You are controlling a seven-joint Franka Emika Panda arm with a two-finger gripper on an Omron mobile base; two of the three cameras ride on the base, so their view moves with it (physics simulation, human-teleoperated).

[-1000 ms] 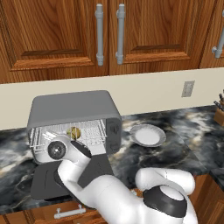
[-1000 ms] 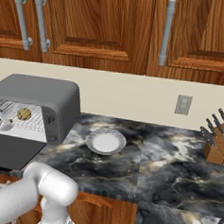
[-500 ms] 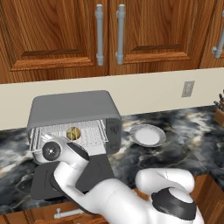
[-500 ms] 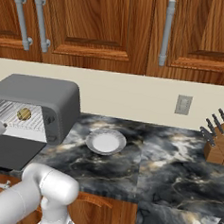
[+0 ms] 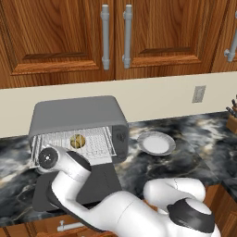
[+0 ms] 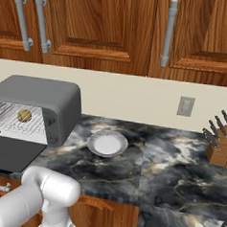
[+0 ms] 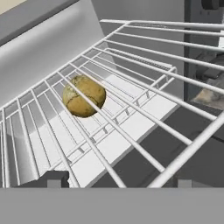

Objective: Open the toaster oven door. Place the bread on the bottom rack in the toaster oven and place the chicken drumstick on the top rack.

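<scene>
Left base view: toaster oven (image 5: 78, 121) stands on the dark marbled surface (image 5: 194, 139), door (image 5: 78, 185) dropped flat in front of it. Bread (image 5: 77, 140) sits inside on the wire grid, toward the middle. White plate (image 5: 156, 142) lies just right of the oven, bare. Drumstick cannot be made out here. Arm reaches in at the oven's left front; fingers hidden behind the wrist.

Right base view: oven (image 6: 36, 107) at far left, grey matte shell with rounded corners; bread (image 6: 24, 115) a small yellowish ball behind the silver wires. Plate (image 6: 107, 144) just right of the oven; knife block (image 6: 218, 147) well apart at the right edge.

Hand view: fingers (image 7: 116, 183) stand wide, the upper rack's wires between them; dark tips low at the oven mouth. Bread (image 7: 84, 96) round, mottled brown, rough-crusted, resting under the thin, glossy, evenly spaced bars of the upper grid.

Judgement: bread step looks complete. Best to keep drawing the upper rack out towards the front, then locate the drumstick.
</scene>
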